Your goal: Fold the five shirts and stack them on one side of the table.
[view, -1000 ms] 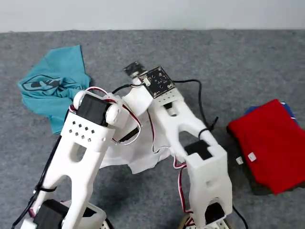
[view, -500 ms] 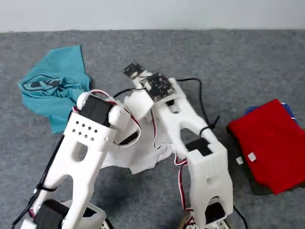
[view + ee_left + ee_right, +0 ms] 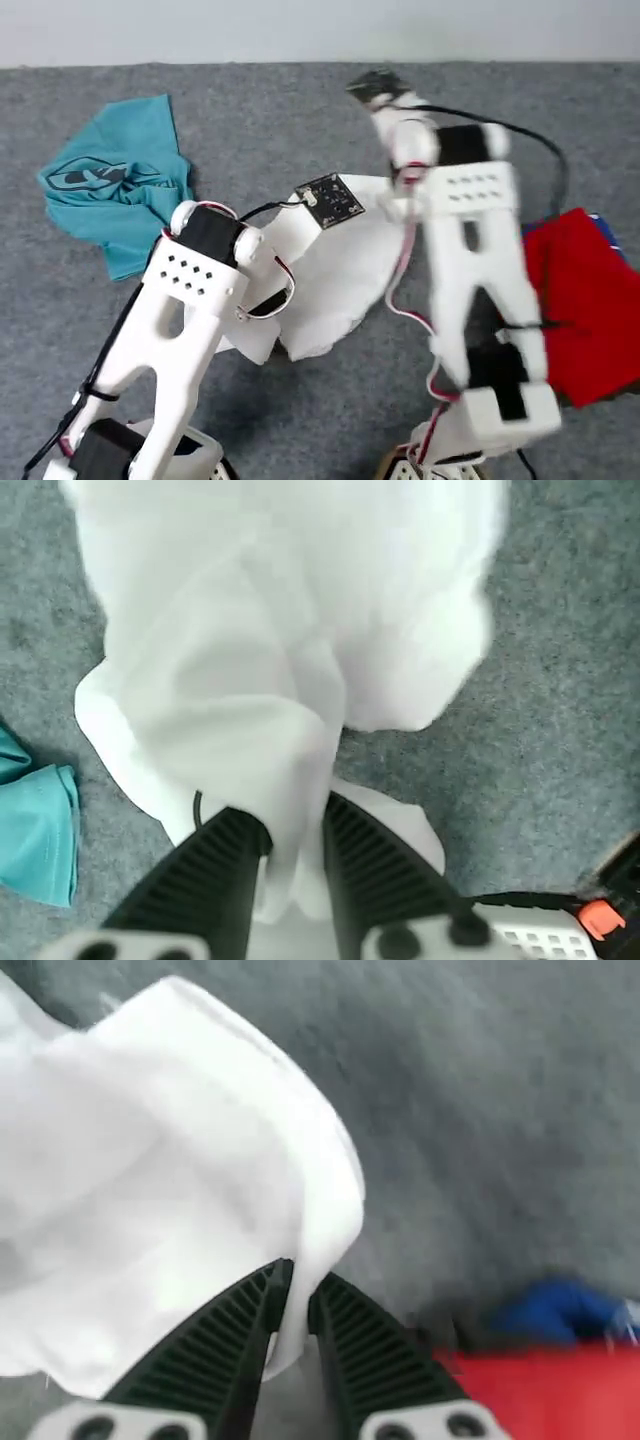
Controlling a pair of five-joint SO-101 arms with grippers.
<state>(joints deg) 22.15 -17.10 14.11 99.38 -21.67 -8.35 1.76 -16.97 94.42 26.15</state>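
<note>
Presently, item one: white shirt (image 3: 335,270), mid-table, rumpled and partly spread. Its long axis runs slantwise from the left arm's side toward the right arm's.

Left gripper (image 3: 297,855): clenched on a bunched fold at the shirt's nearer end, the cloth lying straight ahead of its fingers.

Right gripper (image 3: 297,1295): clamped on a rolled edge at the farther end, on the side facing the red shirt.

Each arm thus has one end. The coming move likely turns on drawing those ends apart along that axis to flatten the cloth.

Red shirt (image 3: 590,300): folded, on the right-arm side of the white shirt, near but apart, lying over a blue shirt (image 3: 560,1310).

Teal shirt (image 3: 115,190): crumpled, well apart on the left-arm side of the white shirt.

Grey table (image 3: 300,110): bare beyond the white shirt's far edge. The likely obstacle is the red stack, close beside the right arm.
</note>
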